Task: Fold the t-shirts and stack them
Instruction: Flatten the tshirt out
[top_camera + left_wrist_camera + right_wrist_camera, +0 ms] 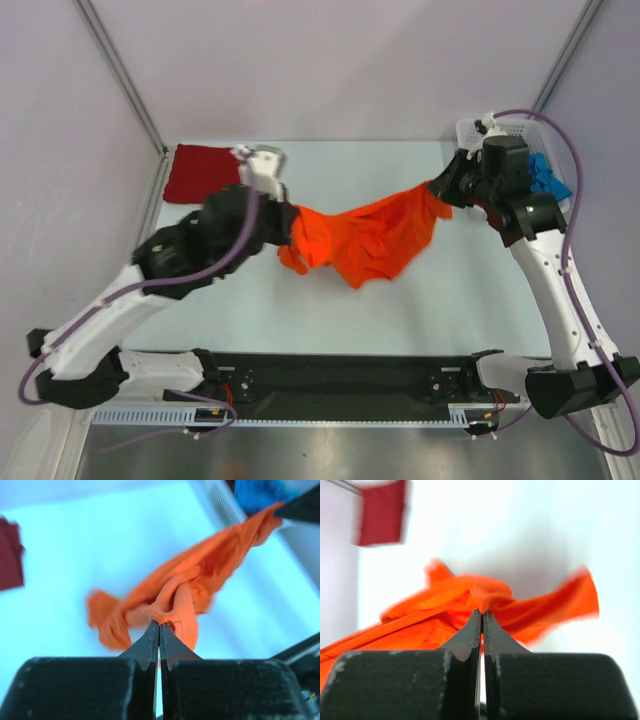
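Note:
A bright orange t-shirt (365,238) hangs bunched and stretched between my two grippers over the table's middle. My left gripper (290,226) is shut on its left end; the wrist view shows the jaws pinching a fold of orange t-shirt (200,575) at the left gripper (159,624). My right gripper (440,188) is shut on the shirt's right end, its tips (482,611) biting into the orange t-shirt (445,605). A folded dark red t-shirt (200,172) lies flat at the back left. A blue t-shirt (548,176) sits in the basket at the back right.
The white lattice basket (472,130) stands at the back right corner, partly hidden by my right arm. Pale walls and metal frame posts close in the back and sides. The dark red t-shirt (381,512) also shows in the right wrist view.

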{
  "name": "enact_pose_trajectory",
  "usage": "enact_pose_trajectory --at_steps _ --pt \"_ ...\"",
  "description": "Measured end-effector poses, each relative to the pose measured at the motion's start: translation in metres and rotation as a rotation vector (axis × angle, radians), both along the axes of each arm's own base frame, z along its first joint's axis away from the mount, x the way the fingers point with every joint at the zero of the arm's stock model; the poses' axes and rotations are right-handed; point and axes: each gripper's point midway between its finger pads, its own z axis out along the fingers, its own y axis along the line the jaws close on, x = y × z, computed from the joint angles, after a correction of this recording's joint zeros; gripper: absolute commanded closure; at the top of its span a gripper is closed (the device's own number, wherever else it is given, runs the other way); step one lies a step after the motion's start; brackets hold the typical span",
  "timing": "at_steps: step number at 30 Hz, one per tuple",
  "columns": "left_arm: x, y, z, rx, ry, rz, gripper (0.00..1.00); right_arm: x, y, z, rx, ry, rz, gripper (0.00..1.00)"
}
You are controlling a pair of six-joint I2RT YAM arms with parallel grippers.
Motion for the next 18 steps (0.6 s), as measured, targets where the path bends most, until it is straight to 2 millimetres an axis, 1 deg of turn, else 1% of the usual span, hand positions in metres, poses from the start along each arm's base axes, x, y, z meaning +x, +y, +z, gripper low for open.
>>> enact_pose_trajectory --at_steps 1,2,5,6,8,9,11,12,14,16,18 --pt "-0.004 0.013 0.02 -0.04 -0.035 0.017 1.0 0.0 0.004 0.023 0.013 -0.068 0.008 1.0" --pt "-0.008 0.024 0.037 -0.073 -0.067 0.027 1.0 0.001 0.006 0.039 0.025 -0.115 0.014 1.0" --pt "-0.028 0.068 0.098 -0.212 -0.18 0.055 1.0 0.006 0.01 0.095 0.074 -0.269 0.016 1.0" --pt "-0.035 0.084 0.118 -0.257 -0.216 0.064 1.0 0.008 0.011 0.111 0.091 -0.313 0.015 1.0" --pt "-0.048 0.11 0.151 -0.341 -0.278 0.076 1.0 0.008 0.012 0.144 0.12 -0.392 0.015 1.0" --pt "-0.057 0.126 0.17 -0.388 -0.315 0.085 1.0 0.008 0.013 0.16 0.134 -0.432 0.017 1.0" --pt "-0.073 0.158 0.203 -0.482 -0.381 0.101 1.0 0.005 0.013 0.186 0.152 -0.494 0.019 1.0" --pt "-0.08 0.173 0.214 -0.518 -0.407 0.11 1.0 0.004 0.012 0.198 0.158 -0.522 0.018 1.0" --pt "-0.089 0.196 0.225 -0.555 -0.442 0.138 1.0 0.001 0.011 0.214 0.168 -0.562 0.017 1.0" --pt "-0.094 0.214 0.225 -0.563 -0.455 0.175 1.0 0.003 0.01 0.221 0.175 -0.576 0.01 1.0" --pt "-0.095 0.225 0.22 -0.546 -0.454 0.204 1.0 0.012 0.01 0.221 0.188 -0.573 0.003 1.0"
